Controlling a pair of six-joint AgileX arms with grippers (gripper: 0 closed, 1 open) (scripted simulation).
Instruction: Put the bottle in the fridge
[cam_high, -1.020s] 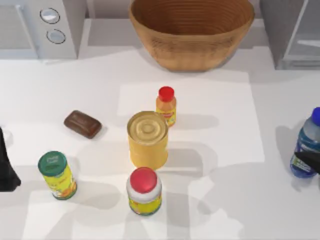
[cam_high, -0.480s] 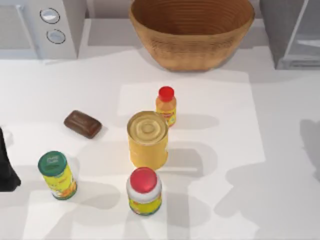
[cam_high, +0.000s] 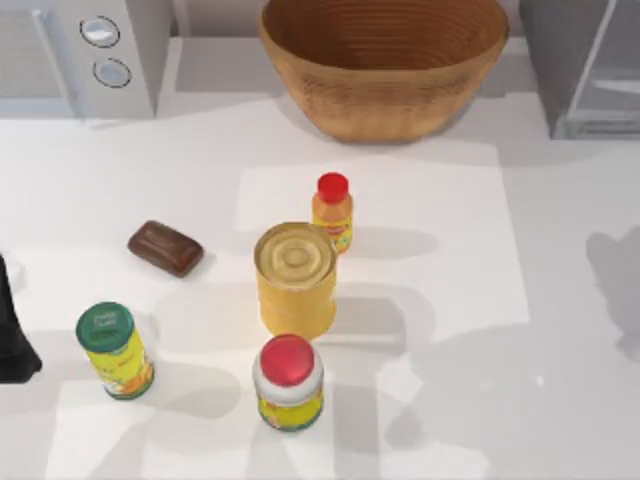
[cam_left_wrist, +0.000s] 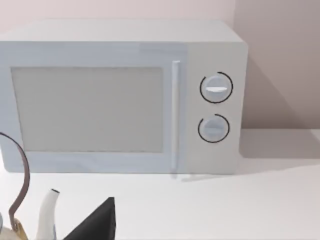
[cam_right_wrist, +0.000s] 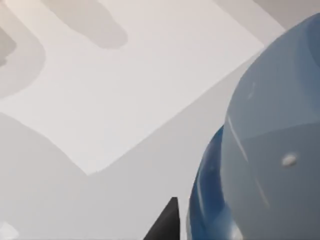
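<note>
**Bottle up close at right wrist camera**

Top view: fridge at the tabletop's far right corner; left arm parked at the left edge.
Left wrist view: microwave ahead.
Right wrist view: bottle looms close beside a dark tool tip; whether the tool holds it, cannot tell.

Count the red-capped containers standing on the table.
2. The small orange bottle stands just behind the yellow can; the white jar stands just in front of it. None seems hidden.
</note>
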